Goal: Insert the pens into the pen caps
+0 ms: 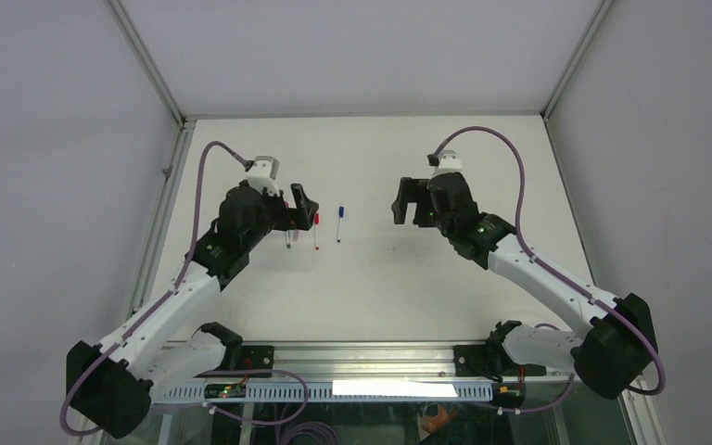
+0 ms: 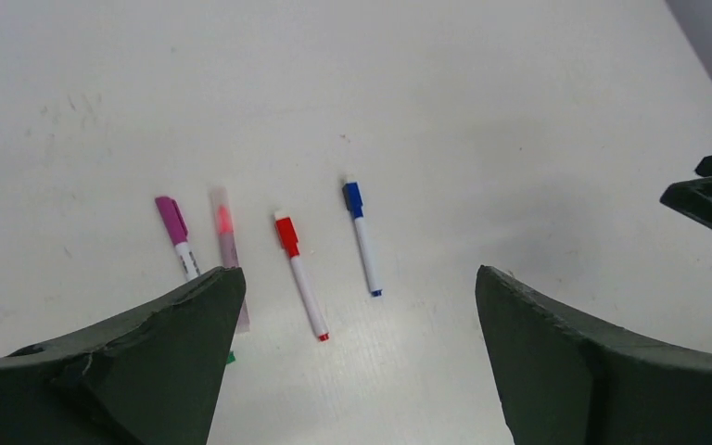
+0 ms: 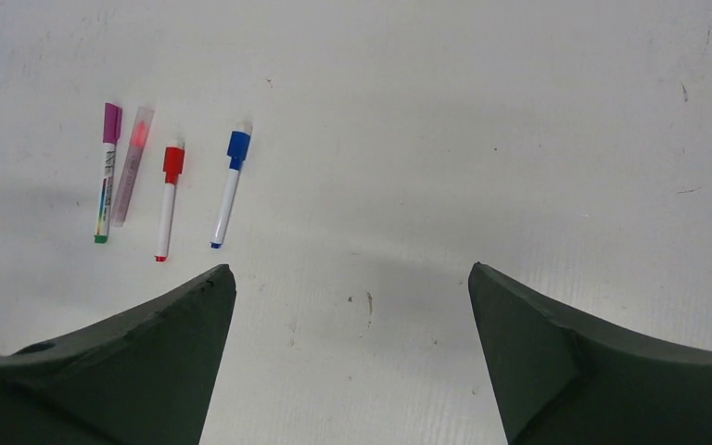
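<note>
- Side by side and roughly parallel on the desk (image 2: 519, 111) lie a purple-capped pen (image 2: 174, 232), a translucent pink pen (image 2: 227, 243), a red-capped pen (image 2: 298, 273) and a blue-capped pen (image 2: 362, 238).
- The red- and blue-capped ones have slim, smooth white barrels with small matching end tips. The pink one is frosted, with a brighter core showing through.
- The desk is matte white and faintly scuffed.
- The left hand (image 1: 297, 209) hangs just beside the row, spread wide and holding nothing. One of its dark fingers (image 2: 148, 371) partly hides the purple-capped and pink pens in the wrist view.
- The right hand (image 3: 349, 271) is equally wide and empty, well apart from the row.
</note>
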Controlling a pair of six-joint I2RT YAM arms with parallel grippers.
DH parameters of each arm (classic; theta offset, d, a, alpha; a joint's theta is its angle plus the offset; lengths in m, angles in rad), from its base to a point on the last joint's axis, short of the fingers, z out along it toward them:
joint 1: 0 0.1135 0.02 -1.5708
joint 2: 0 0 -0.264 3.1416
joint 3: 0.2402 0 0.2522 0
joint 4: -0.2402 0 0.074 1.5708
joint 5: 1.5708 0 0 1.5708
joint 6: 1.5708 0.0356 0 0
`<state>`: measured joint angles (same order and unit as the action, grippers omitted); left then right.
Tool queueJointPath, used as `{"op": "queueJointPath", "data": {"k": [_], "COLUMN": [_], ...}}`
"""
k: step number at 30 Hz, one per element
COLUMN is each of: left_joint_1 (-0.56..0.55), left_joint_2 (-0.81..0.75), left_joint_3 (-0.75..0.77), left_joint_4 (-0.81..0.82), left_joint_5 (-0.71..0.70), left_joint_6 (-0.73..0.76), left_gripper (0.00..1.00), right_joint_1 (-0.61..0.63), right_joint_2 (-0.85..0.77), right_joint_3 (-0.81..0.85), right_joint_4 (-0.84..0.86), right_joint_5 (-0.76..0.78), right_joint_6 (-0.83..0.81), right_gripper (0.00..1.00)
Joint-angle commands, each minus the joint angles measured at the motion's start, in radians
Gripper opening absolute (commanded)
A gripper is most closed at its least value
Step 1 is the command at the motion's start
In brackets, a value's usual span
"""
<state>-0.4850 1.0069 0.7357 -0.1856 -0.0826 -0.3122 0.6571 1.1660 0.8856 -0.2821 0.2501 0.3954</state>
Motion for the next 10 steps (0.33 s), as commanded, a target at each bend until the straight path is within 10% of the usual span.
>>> {"op": "queueJointPath", "data": {"k": [1,10], "left_joint_1": [-0.009,-0.009], "left_joint_2": [-0.116,-0.134], "left_joint_3": [-0.070,-0.063], "left_joint_4": [0.101,0.106], "left_joint_5": [-0.038,-0.023], "left_joint_6": [0.072,0.097], "left_gripper": [0.99,0.99], "right_joint_1": [-0.009,-0.012], "right_joint_2": [-0.011,-0.034], "right_joint_3": [-0.003,-0.016], "right_joint_4": [0.075,0.106], "right_joint_5": [0.015,-0.017], "right_joint_6": [0.034,0.003], "right_gripper": [0.99,0.99]}}
